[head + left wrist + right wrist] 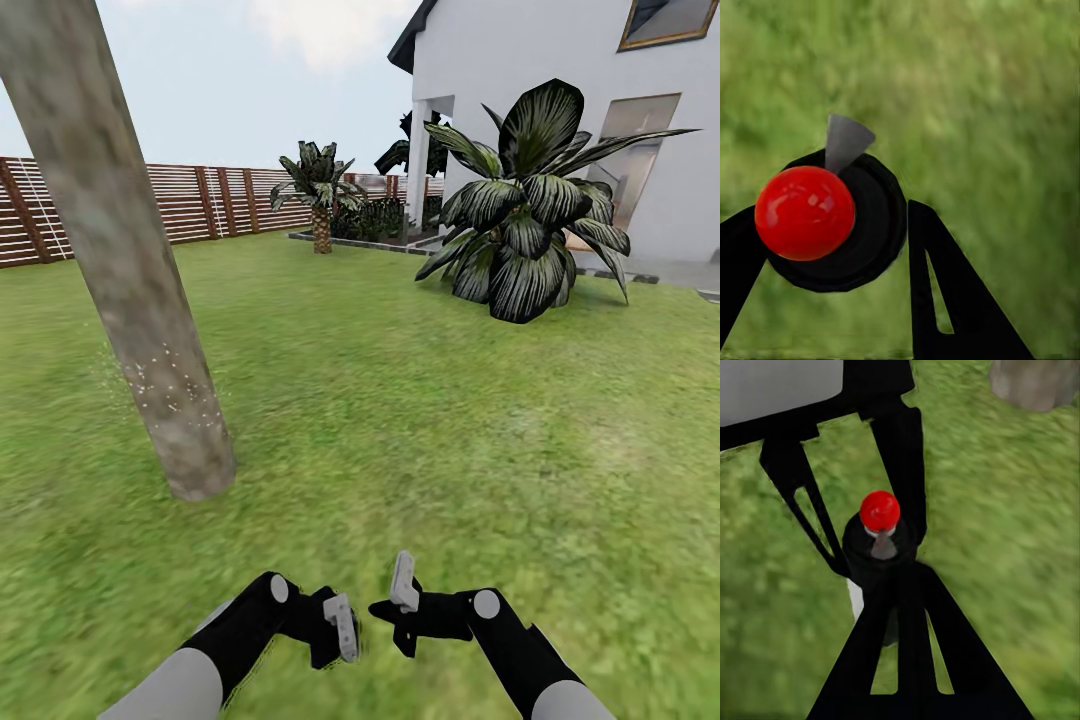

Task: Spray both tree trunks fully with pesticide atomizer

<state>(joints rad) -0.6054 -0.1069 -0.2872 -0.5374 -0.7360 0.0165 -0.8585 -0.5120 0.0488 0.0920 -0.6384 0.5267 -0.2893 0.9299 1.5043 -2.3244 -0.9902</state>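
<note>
The sprayer (pixel 806 214) does not show in the head view, where only grass lies between the two hands. In the left wrist view its red round top and black collar lie between the two black fingers (pixel 945 300), and both fingers touch the collar. So I judge that the left hand (pixel 338 625) is gripping the sprayer. The right hand (pixel 400 600) is just beside it, with its tips close to the black collar in the right wrist view. Whether this hand is closed or only resting there, I cannot tell.

The tree trunk (pixel 120 260) stands in the left part of the head view, leaning across the upper left corner. It has a patch of small white specks (pixel 170 395) low down, near the base. Above this patch the bark looks bare, so the covering seems only begun.

To do this step well, the grey nozzle should point at the trunk and not at the lawn, because in the left wrist view there is only grass behind the sprayer. I would lift and turn it toward the bare bark, then sweep slowly upward and around.

Further away are the wooden fence (pixel 200 205), a small palm (pixel 320 200), a big dark plant (pixel 525 230) and the white house (pixel 520 70) at upper right
</note>
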